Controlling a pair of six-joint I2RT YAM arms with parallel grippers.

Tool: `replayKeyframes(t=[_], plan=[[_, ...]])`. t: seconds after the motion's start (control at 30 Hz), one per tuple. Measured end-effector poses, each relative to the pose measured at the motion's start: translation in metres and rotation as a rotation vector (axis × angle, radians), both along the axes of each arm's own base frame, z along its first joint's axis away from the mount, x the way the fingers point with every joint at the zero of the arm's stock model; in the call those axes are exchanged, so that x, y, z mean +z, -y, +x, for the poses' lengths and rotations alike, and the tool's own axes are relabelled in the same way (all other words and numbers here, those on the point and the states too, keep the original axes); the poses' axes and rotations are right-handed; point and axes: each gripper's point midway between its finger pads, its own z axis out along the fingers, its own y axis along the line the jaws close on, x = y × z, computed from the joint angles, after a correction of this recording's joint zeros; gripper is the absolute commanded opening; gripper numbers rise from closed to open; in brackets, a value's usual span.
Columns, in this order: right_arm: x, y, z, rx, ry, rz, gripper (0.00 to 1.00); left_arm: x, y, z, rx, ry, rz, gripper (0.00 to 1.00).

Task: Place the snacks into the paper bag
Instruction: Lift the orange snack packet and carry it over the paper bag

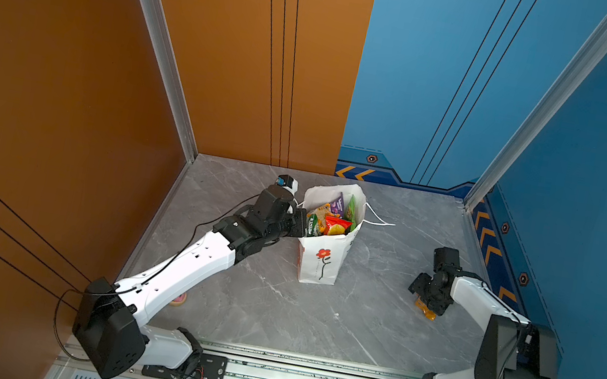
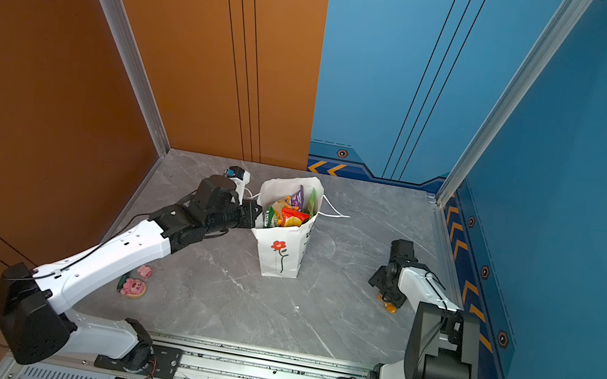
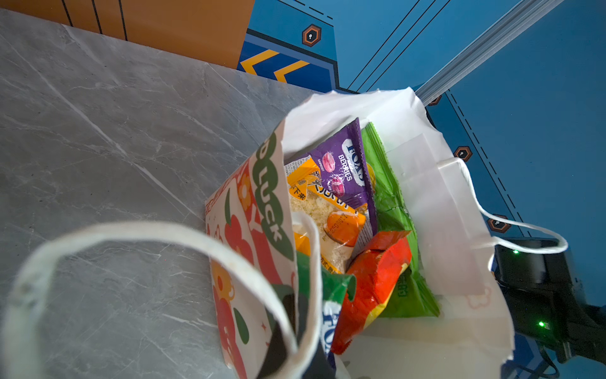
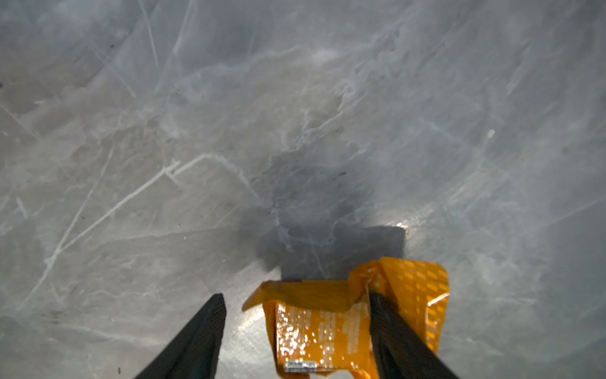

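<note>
Most snacks point(image 3: 341, 203) sit in the bag point(image 1: 318, 260); one orange packet point(image 4: 321, 328) lies on the desk point(image 1: 272, 311) at the bag's 3 o'clock. Left tool point(image 1: 301, 222) pinches the bag's rim at 9 o'clock; right tool point(image 4: 295, 296) straddles the orange packet, jaws apart, not gripping yet. Readable: "BERRIES" on the purple packet point(image 3: 341, 167), "LUCK" on the bag

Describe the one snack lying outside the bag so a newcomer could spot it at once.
On the grey marble table, look right of the white paper bag to the right tool. Under it lies a crumpled orange packet. It is the only foil packet not inside the bag; the others stand packed together in it.
</note>
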Motion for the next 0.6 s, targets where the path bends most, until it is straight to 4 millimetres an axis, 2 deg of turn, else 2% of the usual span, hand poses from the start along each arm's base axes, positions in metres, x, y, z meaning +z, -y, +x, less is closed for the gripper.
replayKeyframes(t=[0.27, 0.6], plan=[[-0.0057, 0.0020, -0.0053, 0.003, -0.028, -0.027, 0.54, 0.0000, -0.0008, -0.0004, 0.001, 0.000, -0.001, 0.00], [-0.0086, 0.0037, -0.0061, 0.005, -0.041, -0.046, 0.32, 0.0000, -0.0012, -0.0002, 0.002, 0.000, -0.001, 0.00]])
